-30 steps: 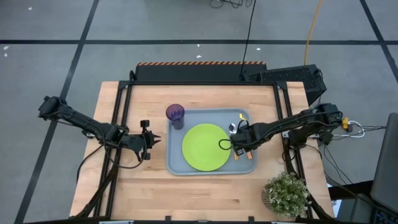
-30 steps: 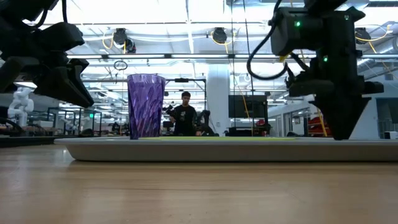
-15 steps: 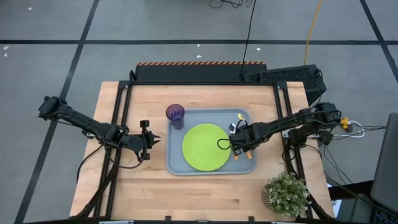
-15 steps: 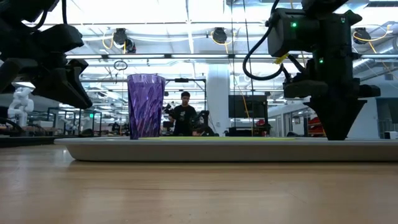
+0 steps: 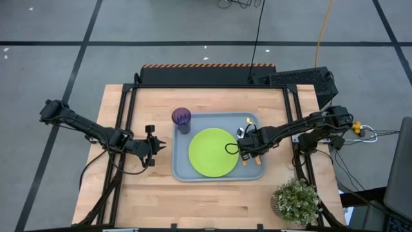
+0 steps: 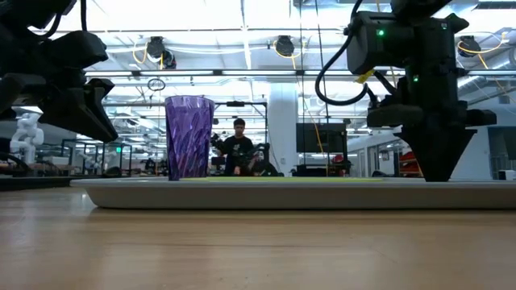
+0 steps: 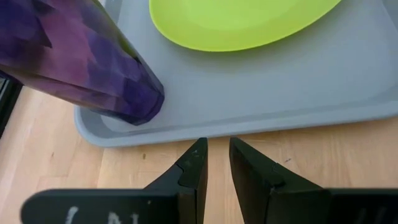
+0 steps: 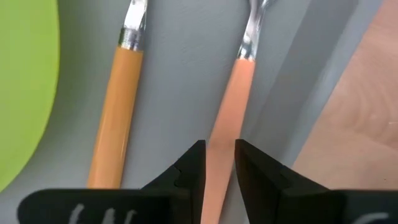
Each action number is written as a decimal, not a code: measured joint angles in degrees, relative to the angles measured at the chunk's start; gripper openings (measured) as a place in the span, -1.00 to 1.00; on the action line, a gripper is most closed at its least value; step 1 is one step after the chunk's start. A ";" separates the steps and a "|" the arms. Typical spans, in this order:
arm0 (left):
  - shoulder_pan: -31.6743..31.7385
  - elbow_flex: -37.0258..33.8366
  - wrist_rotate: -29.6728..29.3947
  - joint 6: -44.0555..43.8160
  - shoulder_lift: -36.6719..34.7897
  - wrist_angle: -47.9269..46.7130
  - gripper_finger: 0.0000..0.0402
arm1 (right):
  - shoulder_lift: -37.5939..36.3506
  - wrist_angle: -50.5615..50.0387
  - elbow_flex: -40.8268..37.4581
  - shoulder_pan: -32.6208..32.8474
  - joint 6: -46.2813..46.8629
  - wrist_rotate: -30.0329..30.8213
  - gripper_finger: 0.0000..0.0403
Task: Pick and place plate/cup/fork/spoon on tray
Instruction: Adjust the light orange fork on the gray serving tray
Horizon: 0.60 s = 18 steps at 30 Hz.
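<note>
On the large grey-blue plastic tray (image 5: 182,169), the lime-green round plate (image 5: 213,152), purple translucent cup (image 5: 181,118) and both orange-handled utensils are lying. The right gripper (image 8: 220,160), jaws narrowly parted, is straddling one handle (image 8: 229,112); whether gripping, I cannot tell. Likely next: closing on it.

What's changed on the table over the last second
The right gripper shifted very slightly above the two orange-handled utensils on the tray, mostly in the first half second. The left gripper, plate and cup stayed put.
</note>
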 joint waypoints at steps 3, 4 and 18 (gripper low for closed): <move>0.00 0.00 0.04 -0.08 0.00 0.00 -0.64 | 0.02 0.16 0.00 0.00 0.02 -1.31 -0.58; 0.00 0.00 0.04 -0.08 0.00 0.00 -0.64 | 0.01 0.15 0.00 0.00 0.02 -1.37 -0.57; 0.00 0.00 1.02 -0.33 0.00 -0.90 -0.64 | -0.03 2.91 -2.64 0.00 0.93 -1.37 -0.39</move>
